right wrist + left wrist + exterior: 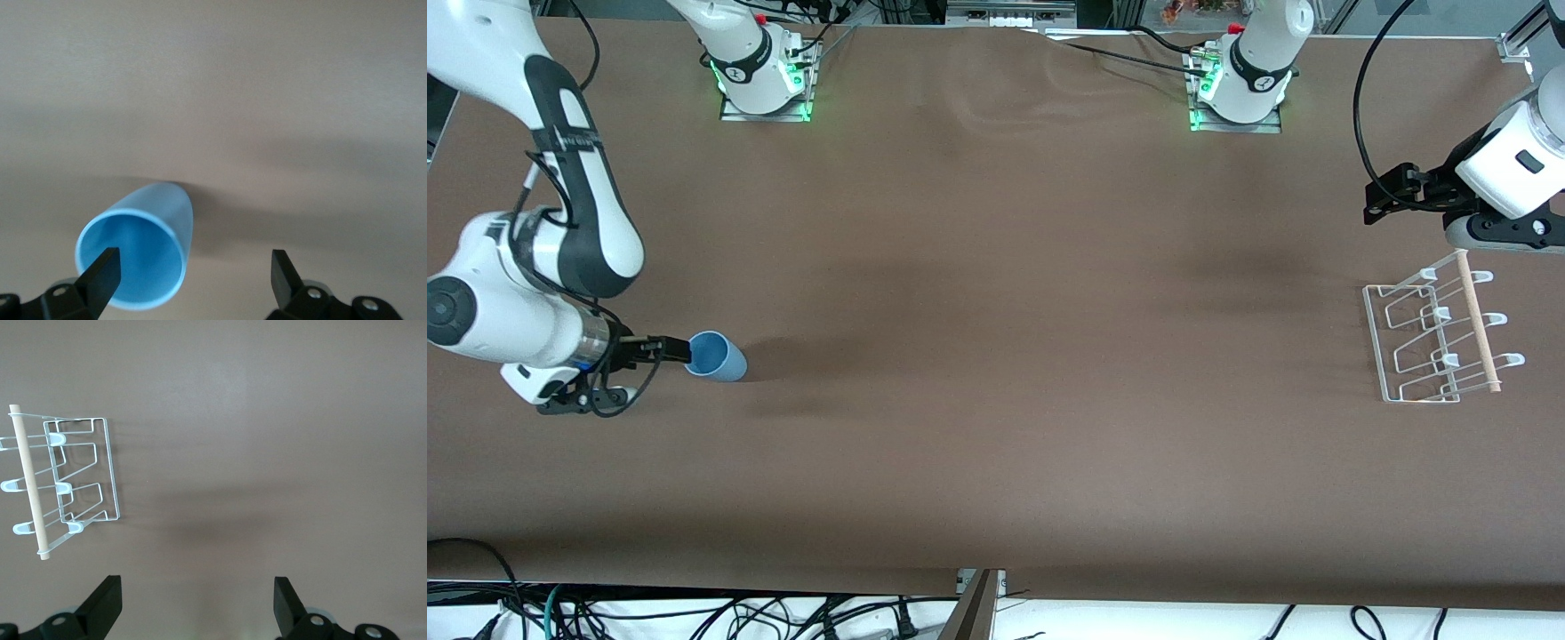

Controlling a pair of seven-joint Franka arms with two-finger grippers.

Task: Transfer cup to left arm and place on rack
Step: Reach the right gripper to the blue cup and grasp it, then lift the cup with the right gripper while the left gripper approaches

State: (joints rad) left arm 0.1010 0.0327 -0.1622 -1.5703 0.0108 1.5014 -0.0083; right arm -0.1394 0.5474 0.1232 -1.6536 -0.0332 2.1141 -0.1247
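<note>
The cup (717,356) stands upright on the bench (996,400) at the right arm's end, its open mouth facing up. That end effector sits higher than the cup's mouth, with its fingers spread. One finger appears in front of the rim and the other is well apart from the cup, so nothing is pinched yet. The approach from above suits an upright cup: closing one finger inside the mouth and one outside would grip the wall, likely the next step.

The rack (1436,333) stands at the left arm's end of the bench, its wooden rod (1480,322) running along one side. The left end effector (1392,197) waits in the air near the rack, fingers spread and empty — well placed to receive the cup later and set it on a peg.

The right wrist view shows what the front view hides: the cup's hollow inside (137,257) and how off-centre the spread fingers sit. The left wrist view shows the rack's bent wire slots (83,477) from above — and bare bench between its fingers.
</note>
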